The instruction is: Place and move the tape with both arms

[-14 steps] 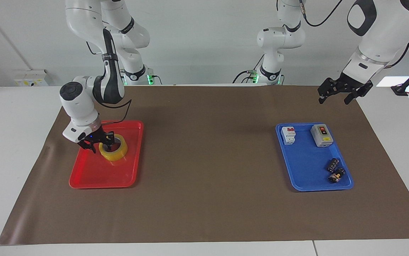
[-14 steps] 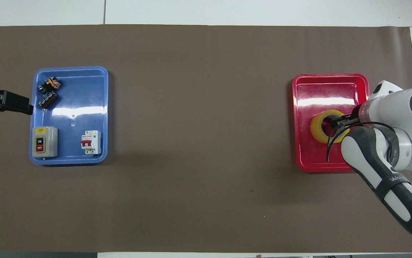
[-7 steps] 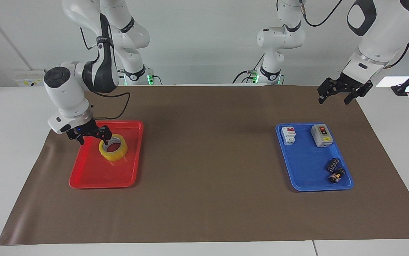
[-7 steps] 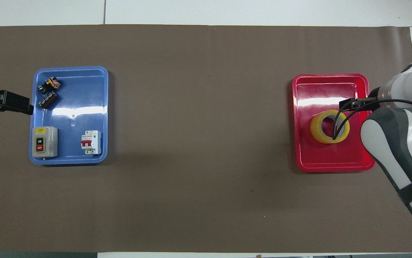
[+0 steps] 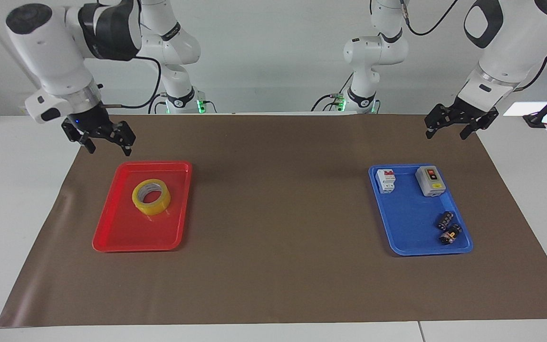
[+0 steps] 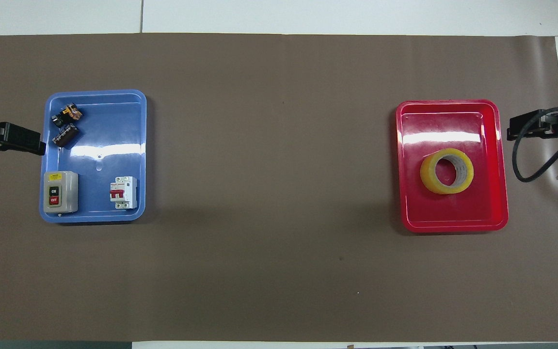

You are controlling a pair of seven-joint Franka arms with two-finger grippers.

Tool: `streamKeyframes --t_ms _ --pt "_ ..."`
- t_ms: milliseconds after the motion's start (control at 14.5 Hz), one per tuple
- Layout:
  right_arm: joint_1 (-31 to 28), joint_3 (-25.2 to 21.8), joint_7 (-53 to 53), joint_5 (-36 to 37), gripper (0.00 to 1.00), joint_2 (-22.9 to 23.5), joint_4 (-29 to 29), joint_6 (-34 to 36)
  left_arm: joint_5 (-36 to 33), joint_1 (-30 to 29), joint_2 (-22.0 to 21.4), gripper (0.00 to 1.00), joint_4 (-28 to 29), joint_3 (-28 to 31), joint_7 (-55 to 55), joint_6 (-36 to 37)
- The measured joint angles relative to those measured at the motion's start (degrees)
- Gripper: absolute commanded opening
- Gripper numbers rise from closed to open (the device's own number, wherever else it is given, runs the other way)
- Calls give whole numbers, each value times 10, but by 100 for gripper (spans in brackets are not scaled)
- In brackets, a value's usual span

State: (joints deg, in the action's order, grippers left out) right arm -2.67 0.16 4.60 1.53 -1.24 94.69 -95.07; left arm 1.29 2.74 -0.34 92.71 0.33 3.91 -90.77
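The yellow tape roll point(image 5: 151, 196) lies flat in the red tray point(image 5: 126, 242) at the right arm's end of the table. It also shows in the overhead view point(image 6: 447, 170), in the tray point(image 6: 453, 225). My right gripper point(image 5: 108, 149) is open and empty, up in the air over the mat's edge beside the red tray, apart from the tape. In the overhead view only its tip point(image 6: 511, 132) shows. My left gripper point(image 5: 446, 135) is open and empty, waiting in the air over the mat beside the blue tray point(image 5: 411, 218); it also shows in the overhead view point(image 6: 39, 145).
The blue tray point(image 6: 99, 145) holds a grey switch box point(image 5: 430, 181), a white circuit breaker point(image 5: 386, 181) and small black parts point(image 5: 448, 228). A brown mat point(image 5: 273, 213) covers the table between the trays.
My right gripper has let go of the tape, risen from the red tray and drawn back over the mat's edge. The tape stays in the tray. The left arm has not moved.
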Motion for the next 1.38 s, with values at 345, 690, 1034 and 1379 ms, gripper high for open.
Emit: streamKeyframes --t_ms 345,690,1034,1379 --pt "-1 -1 16 0 100 7 -16 29 0 0 0 100 0 0 0 0" --pt "0 0 16 0 100 10 -16 30 0 0 0 100 0 0 0 0" --pt "0 0 45 -1 100 10 -22 61 0 0 0 100 0 0 0 0" --pt "2 0 53 -1 100 10 -26 67 0 0 0 100 0 0 0 0"
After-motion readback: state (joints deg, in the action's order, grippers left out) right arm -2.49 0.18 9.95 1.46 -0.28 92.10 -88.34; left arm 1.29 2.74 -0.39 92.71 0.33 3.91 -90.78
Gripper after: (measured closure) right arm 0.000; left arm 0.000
